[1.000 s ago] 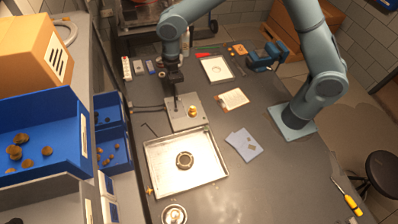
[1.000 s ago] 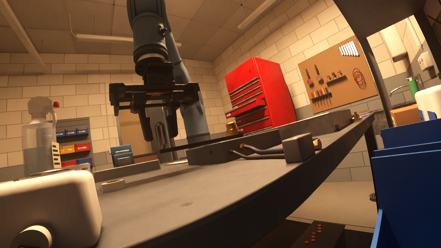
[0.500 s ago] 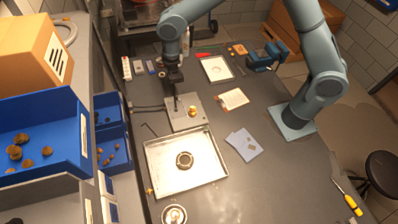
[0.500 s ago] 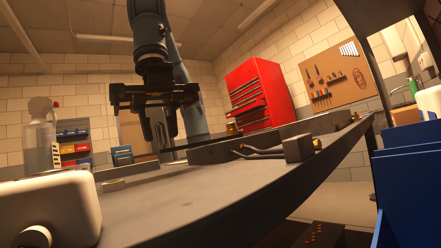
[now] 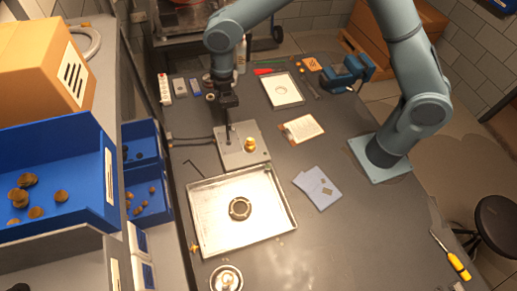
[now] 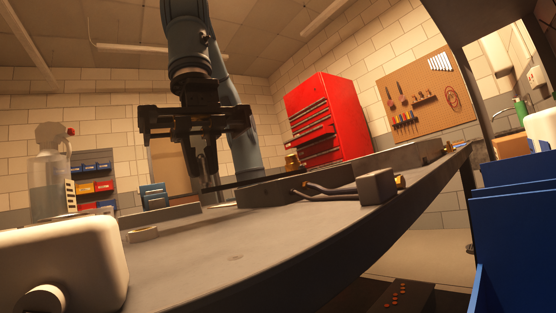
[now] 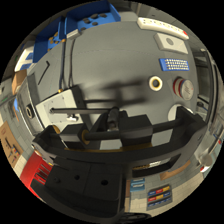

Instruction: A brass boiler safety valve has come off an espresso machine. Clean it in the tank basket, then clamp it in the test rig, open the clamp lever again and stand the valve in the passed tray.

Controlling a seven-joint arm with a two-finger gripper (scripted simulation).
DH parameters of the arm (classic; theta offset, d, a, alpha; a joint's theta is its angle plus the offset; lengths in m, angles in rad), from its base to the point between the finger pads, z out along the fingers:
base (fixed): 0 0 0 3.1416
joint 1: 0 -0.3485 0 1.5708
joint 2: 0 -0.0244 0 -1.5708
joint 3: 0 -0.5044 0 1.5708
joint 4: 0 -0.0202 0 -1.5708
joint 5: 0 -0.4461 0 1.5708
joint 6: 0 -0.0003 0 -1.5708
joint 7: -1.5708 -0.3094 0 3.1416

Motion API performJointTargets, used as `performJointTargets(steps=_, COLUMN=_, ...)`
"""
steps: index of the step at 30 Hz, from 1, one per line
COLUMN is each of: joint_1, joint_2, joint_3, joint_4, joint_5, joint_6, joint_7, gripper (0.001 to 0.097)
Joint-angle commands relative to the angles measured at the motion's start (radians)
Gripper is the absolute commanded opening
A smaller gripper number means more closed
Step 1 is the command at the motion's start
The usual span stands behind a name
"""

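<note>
The brass valve (image 5: 250, 144) stands on the grey test rig (image 5: 241, 144), and in the wrist camera my own fingers hide all but a sliver of it. The rig's black clamp lever (image 7: 83, 111) stretches from its pivot toward the rear of the bench and ends in a knob (image 6: 201, 160). My gripper (image 6: 201, 165) hangs over that knob end but is not closed around the lever's knob (image 7: 112, 119). The steel tank (image 5: 240, 208) lies nearer the front with its round basket (image 5: 240, 208) in the middle. The white passed tray (image 5: 282, 90) sits at the rear right of the rig.
Blue parts bins (image 5: 143, 173) line the bench's left edge. A clipboard (image 5: 301, 129) and blue cards (image 5: 317, 187) lie right of the rig, a blue vise (image 5: 346, 72) at the rear right. A power strip (image 5: 165, 88) and a tape roll (image 5: 210, 96) lie behind my gripper.
</note>
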Motion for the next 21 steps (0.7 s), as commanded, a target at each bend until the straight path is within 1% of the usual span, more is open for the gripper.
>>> performJointTargets(steps=1, joint_1=0.000, joint_2=-0.001, joint_3=0.000, joint_4=-0.001, joint_5=0.000, joint_6=0.000, joint_7=0.000, gripper=0.0205)
performJointTargets(steps=8, joint_1=0.000, joint_2=-0.001, joint_3=0.000, joint_4=-0.001, joint_5=0.000, joint_6=0.000, joint_7=0.000, gripper=0.0075)
performJointTargets(steps=21, joint_1=0.004, joint_2=-0.006, joint_3=0.000, joint_4=0.011, joint_5=0.001, joint_6=-0.007, joint_7=0.001, gripper=0.0075)
